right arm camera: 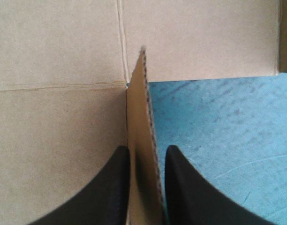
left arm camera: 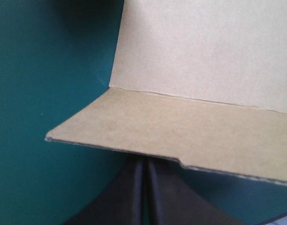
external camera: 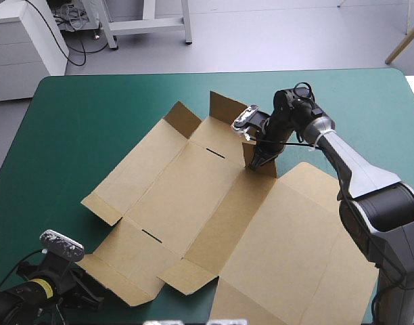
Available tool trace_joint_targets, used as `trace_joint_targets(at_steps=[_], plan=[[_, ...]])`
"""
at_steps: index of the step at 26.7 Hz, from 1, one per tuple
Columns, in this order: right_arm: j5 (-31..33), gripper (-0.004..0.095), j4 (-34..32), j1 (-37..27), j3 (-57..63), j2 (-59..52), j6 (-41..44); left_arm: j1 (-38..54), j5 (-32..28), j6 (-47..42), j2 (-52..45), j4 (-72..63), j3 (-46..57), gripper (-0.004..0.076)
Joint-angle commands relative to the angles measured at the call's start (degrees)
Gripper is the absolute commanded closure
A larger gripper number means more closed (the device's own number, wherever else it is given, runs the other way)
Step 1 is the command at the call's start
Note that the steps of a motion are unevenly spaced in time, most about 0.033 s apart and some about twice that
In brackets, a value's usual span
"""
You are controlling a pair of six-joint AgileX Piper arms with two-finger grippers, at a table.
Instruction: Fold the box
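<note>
The brown box (external camera: 214,203) lies mostly flat and unfolded across the middle of the table. One small flap (external camera: 261,157) at its far right stands upright. My right gripper (external camera: 256,159) is closing on it. In the right wrist view that flap (right arm camera: 139,108) shows edge-on between the two black fingers (right arm camera: 110,187) of the right gripper (right arm camera: 147,154). My left gripper (external camera: 92,290) is at the box's near left corner. In the left wrist view the left gripper (left arm camera: 144,168) is shut, its tips under a slightly lifted corner flap (left arm camera: 181,131).
The box's large lid panel (external camera: 295,257) reaches the near right part of the table. Bare teal-green cover (external camera: 92,122) lies to the left and far side of the box. Two short flaps (external camera: 183,118) stand raised at the box's far end.
</note>
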Motion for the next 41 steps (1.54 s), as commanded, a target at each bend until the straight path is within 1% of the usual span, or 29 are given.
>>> trace_joint_targets(at_steps=[1, 13, 18, 21, 25, 27, 30, 35, 38, 41], plan=[[0.15, 0.0922, -0.9, -0.19, -1.81, -2.59, -0.96, -0.22, -2.04, -0.26, 0.34, 0.0, -1.36, 0.0734], [-0.27, 0.0927, -1.24, -0.19, -1.81, -2.11, -0.96, -0.22, -2.04, -0.26, 0.34, 0.0, -1.6, 0.0734], [-0.63, 0.0927, -1.24, -0.19, -1.81, -2.11, -0.96, -0.22, -1.65, -0.26, 0.34, -1.32, -6.57, 0.0734], [-0.63, 0.0927, -1.24, -0.19, -1.81, -2.11, -0.96, -0.22, 1.27, -0.26, 0.34, -1.32, -12.12, 0.0734], [-1.0, 0.0927, -1.24, -0.19, -1.81, -2.11, -0.96, -0.22, 9.28, -0.71, 0.34, -1.72, -19.78, 0.0734], [-1.37, 0.0927, -1.24, -0.19, -1.81, -2.11, -0.96, -0.22, 11.9, -0.71, 0.34, -1.96, -23.03, 0.0734], [-1.82, 0.0927, -1.24, -0.19, -1.81, -2.11, -2.66, -0.22, 11.89, -1.09, 0.34, -1.96, -25.36, 0.0734], [-2.15, 0.0927, -1.07, -0.19, -2.21, -2.11, -5.99, -0.22, 11.65, -1.09, 0.34, -1.96, -25.67, 0.0734], [-2.83, 0.0927, -0.64, -0.19, -4.24, -1.54, -7.94, -0.22, 11.52, -1.09, 0.34, -1.96, -25.67, 0.0734], [-3.24, 0.0927, -0.45, 0.99, -7.4, -0.04, -11.64, -0.22, 11.17, -1.09, 0.34, -1.96, -25.67, 0.0734]])
